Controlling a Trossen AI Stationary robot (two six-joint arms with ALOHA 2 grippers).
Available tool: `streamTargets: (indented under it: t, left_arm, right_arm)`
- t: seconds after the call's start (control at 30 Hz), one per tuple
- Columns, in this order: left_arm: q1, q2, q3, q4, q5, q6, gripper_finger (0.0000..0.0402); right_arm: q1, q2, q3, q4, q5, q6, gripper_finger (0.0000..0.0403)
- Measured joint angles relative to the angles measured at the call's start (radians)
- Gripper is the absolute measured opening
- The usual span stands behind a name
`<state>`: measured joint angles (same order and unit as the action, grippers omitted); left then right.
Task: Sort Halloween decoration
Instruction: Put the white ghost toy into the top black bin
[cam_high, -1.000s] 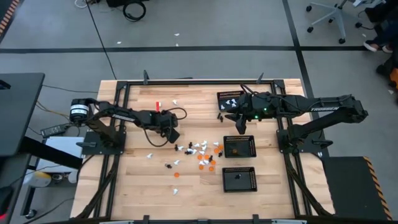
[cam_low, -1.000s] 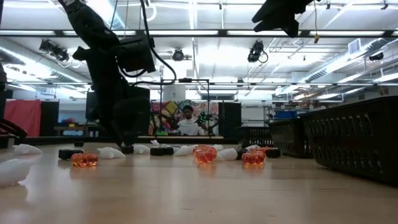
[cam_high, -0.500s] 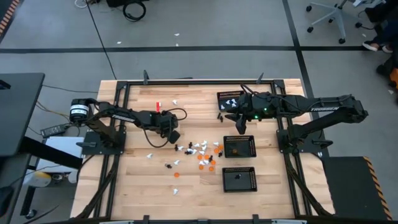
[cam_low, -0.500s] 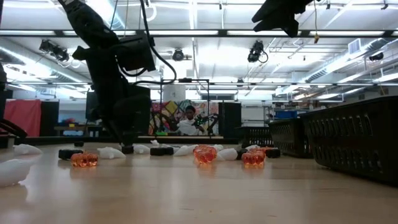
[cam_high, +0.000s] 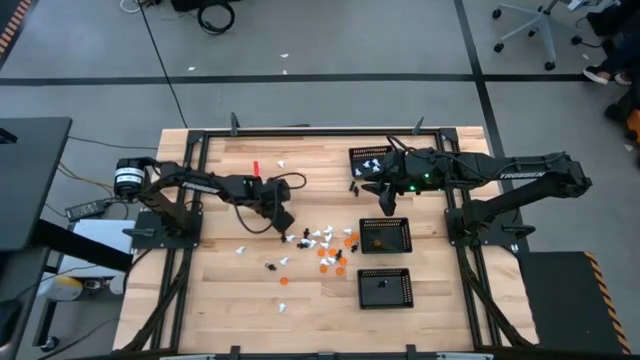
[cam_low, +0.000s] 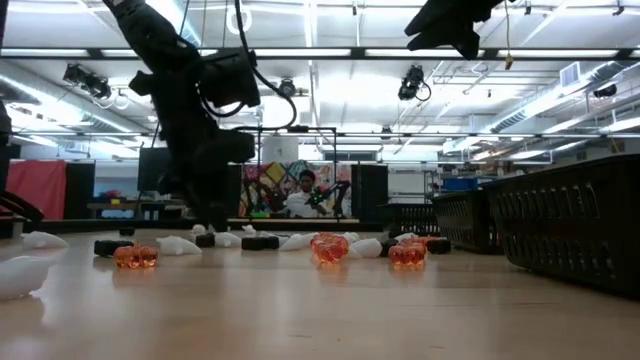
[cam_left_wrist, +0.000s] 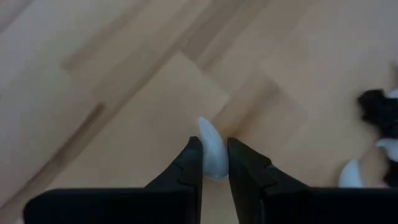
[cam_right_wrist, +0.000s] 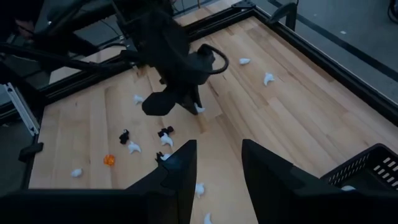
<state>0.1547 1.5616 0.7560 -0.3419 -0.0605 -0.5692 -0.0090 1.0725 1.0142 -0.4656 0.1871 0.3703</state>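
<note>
1. The left gripper (cam_high: 283, 224) sits low over the table (cam_high: 220, 290), just left of the scattered figures. Its jaws are narrow and pinch a small white figure (cam_left_wrist: 212, 152) between the fingertips (cam_left_wrist: 193, 163), as the left wrist view shows. The pointed end sticks out past the tips.

2. That white figure looks light, hard and smooth, so it could easily slip or pop out sideways. Judging by its curved, tapered shape, the thick middle is the safest place to grip, and that is roughly where the jaws have it.

3. The rest of the decoration lies loose on the table in the middle: white pieces (cam_high: 322, 237), orange pieces (cam_high: 327, 264) and black pieces (cam_high: 271, 267), mixed close together. A few white ones lie farther out, one near the table's front edge. Each is far smaller than a gripper, so picking one without nudging its neighbours looks tricky.

4. Three black mesh trays stand to the right: a far tray (cam_high: 368, 158) with white pieces in it, a middle tray (cam_high: 386, 236) holding an orange piece, and a near tray (cam_high: 386, 288) holding something dark.

5. The right gripper (cam_high: 374, 185) hangs between the far and middle trays. Its jaws are apart and empty in the right wrist view.
</note>
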Motion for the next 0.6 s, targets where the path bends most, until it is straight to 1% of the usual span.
streamTargets:
  t: [0.27, 0.6]
  left_arm:
    - [0.001, -0.001, 0.002, 0.162, 0.041, 0.09, 0.0058]
    - [0.014, -0.003, 0.003, 0.383, 0.071, 0.125, 0.0058]
  right_arm:
    - [0.0, 0.0, 0.0, 0.0, -0.001, 0.002, 0.0132]
    - [0.0, 0.0, 0.0, 0.0, -0.005, 0.002, 0.0132]
